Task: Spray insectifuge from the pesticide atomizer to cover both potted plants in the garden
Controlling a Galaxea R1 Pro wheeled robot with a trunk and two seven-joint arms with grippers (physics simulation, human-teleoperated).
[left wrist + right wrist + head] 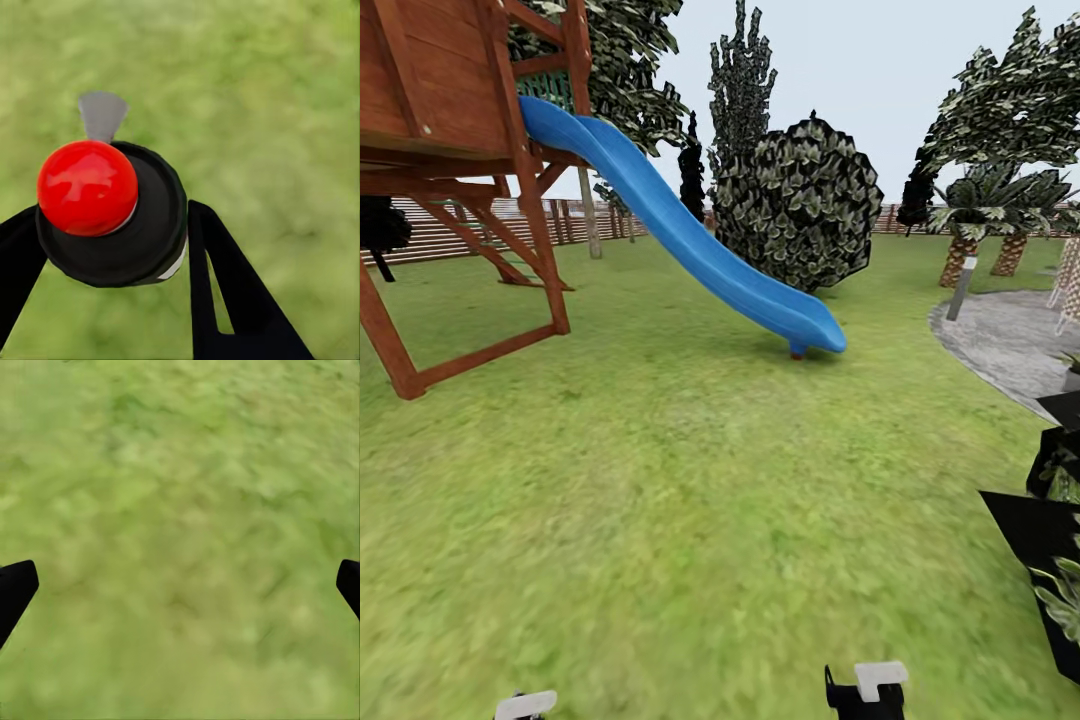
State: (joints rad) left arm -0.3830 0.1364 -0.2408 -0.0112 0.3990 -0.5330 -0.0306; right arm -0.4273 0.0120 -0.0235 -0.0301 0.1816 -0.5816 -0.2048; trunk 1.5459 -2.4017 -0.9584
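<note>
Over lawn (180, 510): left claw (112, 225) grips atomizer (112, 217); right claw (180, 585) wide.

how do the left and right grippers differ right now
The left gripper has a black sprayer head with a red cap and grey trigger between its fingers; the right gripper has just grass between its own. The left gripper's fingers sit close against that object, while the right gripper's fingers stand far apart at the picture's edges. Both have black fingers and point down at the lawn.
</note>
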